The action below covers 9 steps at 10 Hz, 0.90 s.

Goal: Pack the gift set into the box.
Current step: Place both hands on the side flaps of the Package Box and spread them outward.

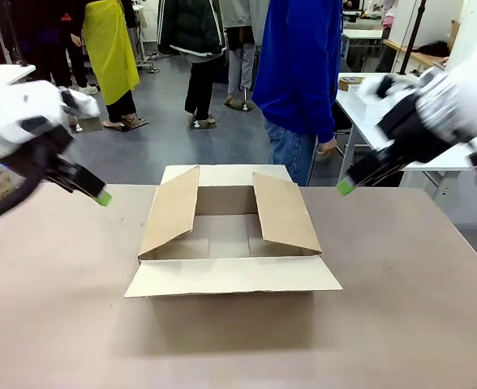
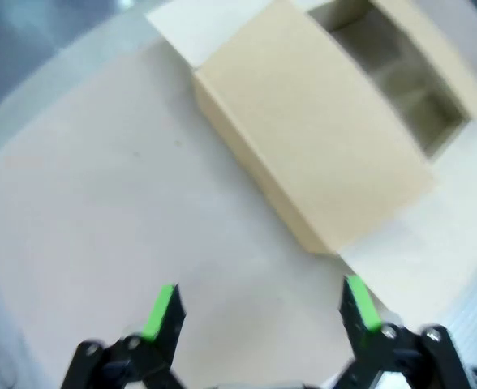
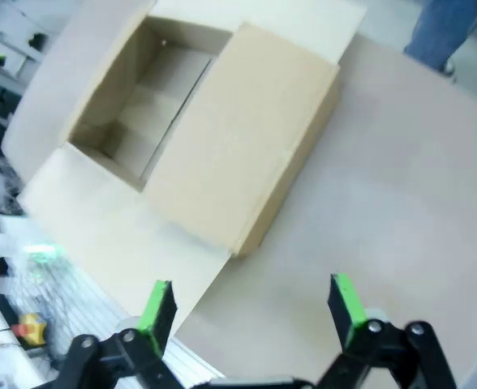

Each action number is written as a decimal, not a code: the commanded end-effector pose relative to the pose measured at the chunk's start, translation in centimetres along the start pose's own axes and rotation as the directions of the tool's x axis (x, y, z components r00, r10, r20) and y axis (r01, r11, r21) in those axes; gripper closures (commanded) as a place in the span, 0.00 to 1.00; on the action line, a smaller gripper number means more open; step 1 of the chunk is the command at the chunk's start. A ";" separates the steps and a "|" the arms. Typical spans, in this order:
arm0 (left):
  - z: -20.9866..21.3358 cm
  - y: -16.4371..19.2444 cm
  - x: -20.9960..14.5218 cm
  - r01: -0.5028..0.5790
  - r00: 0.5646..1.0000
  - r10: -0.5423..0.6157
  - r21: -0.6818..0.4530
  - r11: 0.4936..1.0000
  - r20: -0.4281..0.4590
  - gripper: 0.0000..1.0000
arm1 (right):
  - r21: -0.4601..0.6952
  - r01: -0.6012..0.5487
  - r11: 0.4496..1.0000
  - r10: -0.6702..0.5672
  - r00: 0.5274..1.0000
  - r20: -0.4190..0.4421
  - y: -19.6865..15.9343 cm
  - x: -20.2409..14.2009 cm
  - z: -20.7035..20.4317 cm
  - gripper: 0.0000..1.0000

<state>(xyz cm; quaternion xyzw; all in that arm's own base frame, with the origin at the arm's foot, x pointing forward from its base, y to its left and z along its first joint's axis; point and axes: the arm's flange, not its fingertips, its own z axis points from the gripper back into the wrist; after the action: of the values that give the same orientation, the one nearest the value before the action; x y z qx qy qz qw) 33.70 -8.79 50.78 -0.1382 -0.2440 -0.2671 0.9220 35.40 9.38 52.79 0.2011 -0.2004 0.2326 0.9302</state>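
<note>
The box [image 1: 230, 235] stands in the middle of the table, a plain brown carton with its top flaps spread and nothing visible inside. It also lies ahead in the left wrist view, the box [image 2: 320, 121], and in the right wrist view, the box [image 3: 214, 130]. My left gripper [image 1: 103, 197] hangs above the table to the box's left, and its fingers [image 2: 162, 310] stand wide apart with nothing between them. My right gripper [image 1: 345, 187] hovers at the box's right, open and empty, green pads [image 3: 345, 300] spread. The gift set is out of view.
A person in a blue top [image 1: 299, 73] stands at the far side of the table behind the box. Other people stand farther back on the floor. A white table [image 1: 376, 113] with small items stands at the back right.
</note>
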 end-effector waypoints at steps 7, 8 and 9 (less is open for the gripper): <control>1.0 21.4 -20.4 -0.363 0.482 0.864 -0.864 0.350 0.147 0.00 | 0.615 0.632 0.471 -0.858 0.491 0.153 -24.7 -20.3 8.5 0.00; 0.4 21.7 -20.5 -0.438 0.430 0.888 -0.823 0.363 0.163 0.00 | 0.595 0.677 0.434 -0.891 0.422 0.170 -25.7 -21.7 7.6 0.00; 3.1 20.6 -21.7 -0.324 0.695 0.698 -0.793 0.517 0.171 0.00 | 0.516 0.681 0.519 -0.837 0.527 0.147 -22.7 -20.4 10.9 0.00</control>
<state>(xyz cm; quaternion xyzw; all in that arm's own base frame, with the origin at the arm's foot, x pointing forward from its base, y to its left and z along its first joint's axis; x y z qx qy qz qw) 28.63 20.25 36.78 -0.6243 -0.2903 0.0875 0.7200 27.10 -23.83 42.36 0.5130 -0.2143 -0.2633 0.7884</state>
